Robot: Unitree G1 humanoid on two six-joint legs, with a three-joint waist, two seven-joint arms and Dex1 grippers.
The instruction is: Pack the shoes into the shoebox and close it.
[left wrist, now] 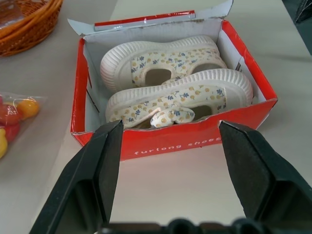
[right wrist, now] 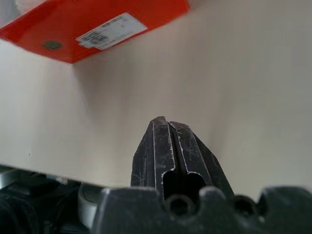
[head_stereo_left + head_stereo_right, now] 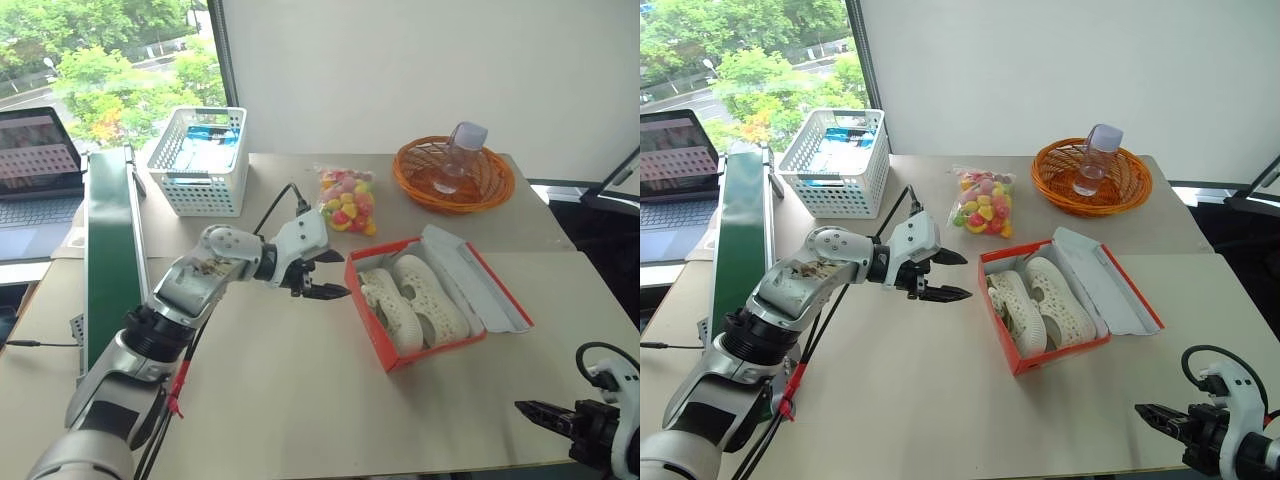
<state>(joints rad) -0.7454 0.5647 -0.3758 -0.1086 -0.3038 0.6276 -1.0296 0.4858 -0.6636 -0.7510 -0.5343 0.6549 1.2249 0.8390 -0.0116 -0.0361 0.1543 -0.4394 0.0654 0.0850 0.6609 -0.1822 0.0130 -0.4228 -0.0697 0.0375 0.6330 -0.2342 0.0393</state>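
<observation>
The red-orange shoebox [image 3: 399, 352] sits open at the table's middle, its lid [image 3: 480, 280] folded back flat to the right. Both cream-white shoes [image 3: 415, 300] lie side by side inside it; the left wrist view shows their floral uppers [image 1: 170, 97]. My left gripper [image 3: 330, 275] hovers open just left of the box, pointing at its side, holding nothing. Low at the table's front right corner, my right gripper [image 3: 528, 409] is shut and empty, well clear of the box, whose red end wall [image 2: 92, 29] appears in the right wrist view.
A bag of coloured sweets [image 3: 346, 199] lies behind the box. At the back are a white mesh basket [image 3: 198, 160] on the left and an orange wicker basket [image 3: 452, 172] with a bottle [image 3: 458, 152] on the right. A green board [image 3: 110, 250] and laptop [image 3: 38, 170] stand far left.
</observation>
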